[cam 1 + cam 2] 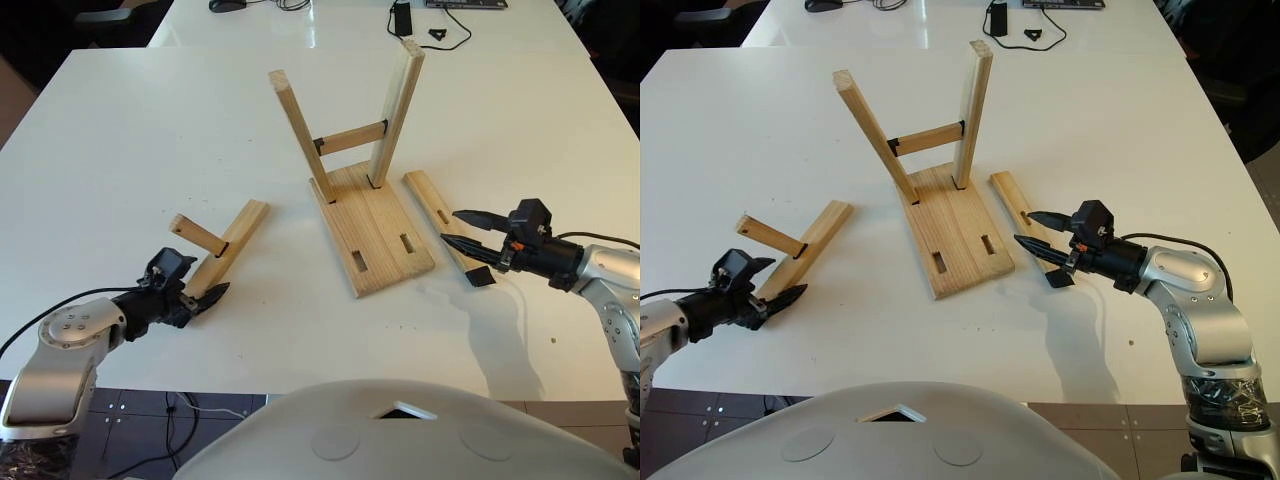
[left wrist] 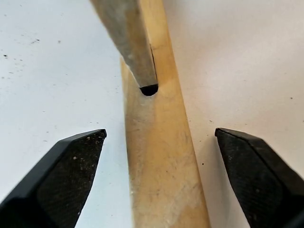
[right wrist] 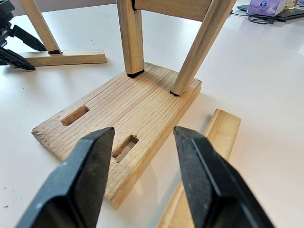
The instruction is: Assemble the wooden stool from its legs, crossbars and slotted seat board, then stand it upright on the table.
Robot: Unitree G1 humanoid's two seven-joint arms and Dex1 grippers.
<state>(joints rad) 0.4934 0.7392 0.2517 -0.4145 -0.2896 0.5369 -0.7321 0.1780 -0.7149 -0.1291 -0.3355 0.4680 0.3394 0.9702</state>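
1. The left arm is lying low near the table's front-left edge, with its forearm pointing forward and inward.
2. The left gripper is sitting at the near end of the lying leg. Its fingers are spread to either side of the wood and are not touching it.
3. That leg is resting flat, left of the seat board, with a short crossbar sticking out of it at a tilt.
4. The right arm is stretching in from the right with its wrist level. The right gripper is pointing toward the board, fingers parted and gripping nothing, above the loose leg lying just right of the board.
5. The board is lying flat mid-table, carrying two standing legs joined by an upper crossbar.
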